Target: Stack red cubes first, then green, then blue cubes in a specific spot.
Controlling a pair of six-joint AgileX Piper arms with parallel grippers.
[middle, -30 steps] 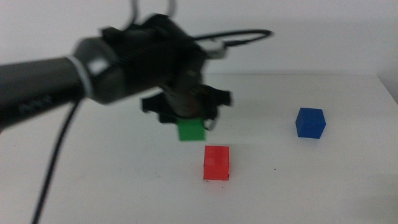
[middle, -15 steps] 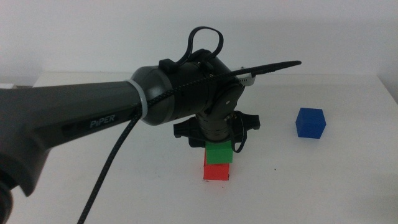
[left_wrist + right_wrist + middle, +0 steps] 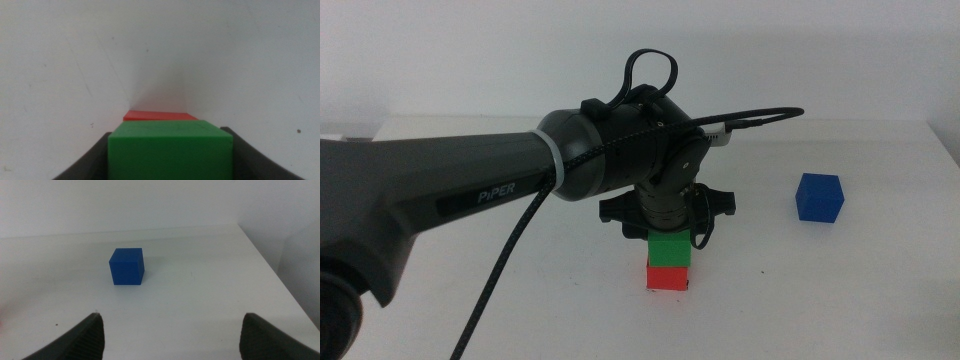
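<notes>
Green cube (image 3: 670, 249) sits on the red cube (image 3: 668, 278), gripped by the left end effector (image 3: 669, 236); blue cube (image 3: 819, 197) lies near the desk's (image 3: 840, 290) right edge, before the right end effector's (image 3: 170, 332) wide-open jaws.

You have a plain white counter (image 3: 860, 300) in front of you, its surface matte with a few faint specks. Behind its far edge stands a bare, pale wall (image 3: 840, 50). The counter's right edge drops away.
</notes>
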